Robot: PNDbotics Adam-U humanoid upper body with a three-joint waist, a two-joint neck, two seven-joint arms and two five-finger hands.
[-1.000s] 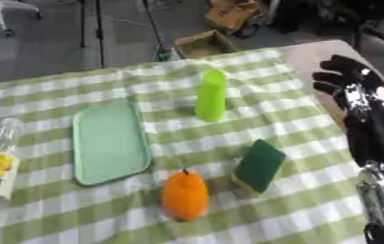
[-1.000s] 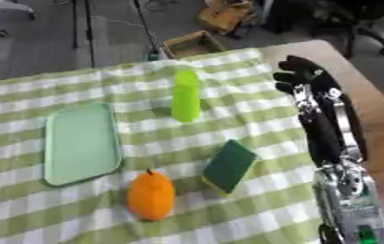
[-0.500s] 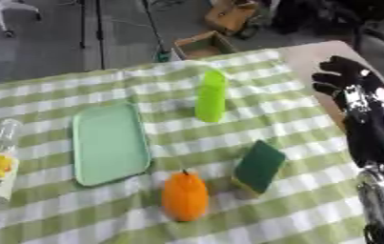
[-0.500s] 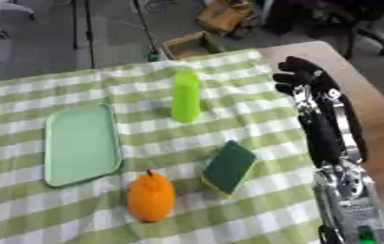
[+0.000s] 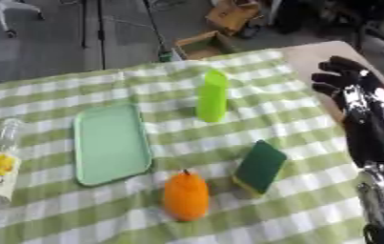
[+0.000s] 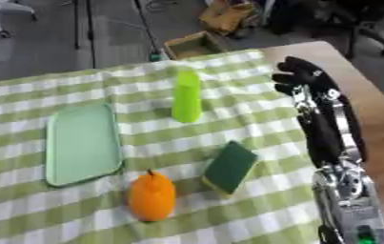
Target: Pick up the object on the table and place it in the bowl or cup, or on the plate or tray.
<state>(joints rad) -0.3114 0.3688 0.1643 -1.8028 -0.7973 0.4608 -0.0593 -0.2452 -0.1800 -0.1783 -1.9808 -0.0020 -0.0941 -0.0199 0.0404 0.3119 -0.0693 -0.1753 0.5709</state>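
A pale green tray (image 5: 110, 143) lies flat on the checked cloth at the left. An orange fruit-shaped object (image 5: 186, 196) sits near the front, just right of the tray's near corner. Beside it lies a dark green sponge (image 5: 260, 166) with a yellow underside. A lime green upside-down cup (image 5: 212, 96) stands further back. My right hand (image 6: 305, 79) hovers at the table's right edge, fingers open, holding nothing, well apart from the sponge. My left hand is out of sight.
A clear bottle with a yellow label (image 5: 0, 167) lies at the left edge. Bare wooden tabletop (image 6: 370, 114) shows right of the cloth. A cardboard box (image 5: 200, 45) sits on the floor beyond the far edge.
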